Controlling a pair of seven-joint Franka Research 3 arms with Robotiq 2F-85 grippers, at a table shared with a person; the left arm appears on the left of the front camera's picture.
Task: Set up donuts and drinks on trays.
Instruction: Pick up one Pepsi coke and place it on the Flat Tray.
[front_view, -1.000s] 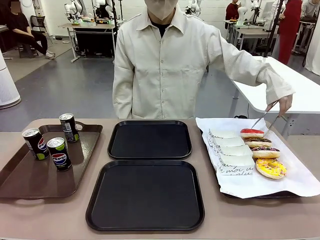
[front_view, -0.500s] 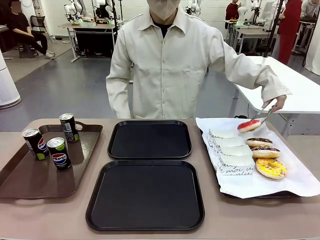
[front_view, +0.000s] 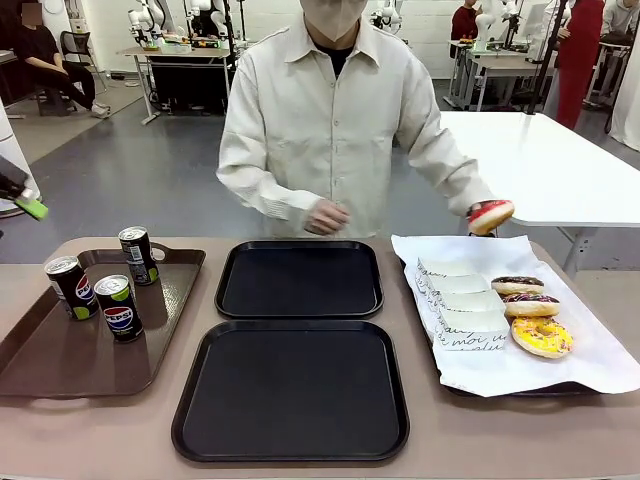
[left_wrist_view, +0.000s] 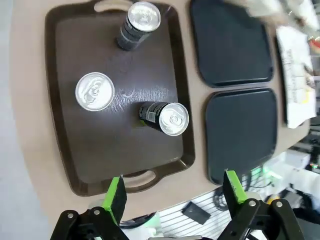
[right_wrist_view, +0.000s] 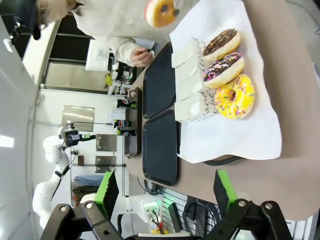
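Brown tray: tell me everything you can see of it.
The brown tray is a long, dark brown, plastic-looking rectangle with a raised rim, rounded corners and a cut-out handle at each end. It lies flat on the table at the robot's left, beside the two black trays. Three Pepsi cans stand upright on it, apart from each other.

Brown tray (front_view: 50, 362) at left, white paper-lined tray (front_view: 592, 368) at right
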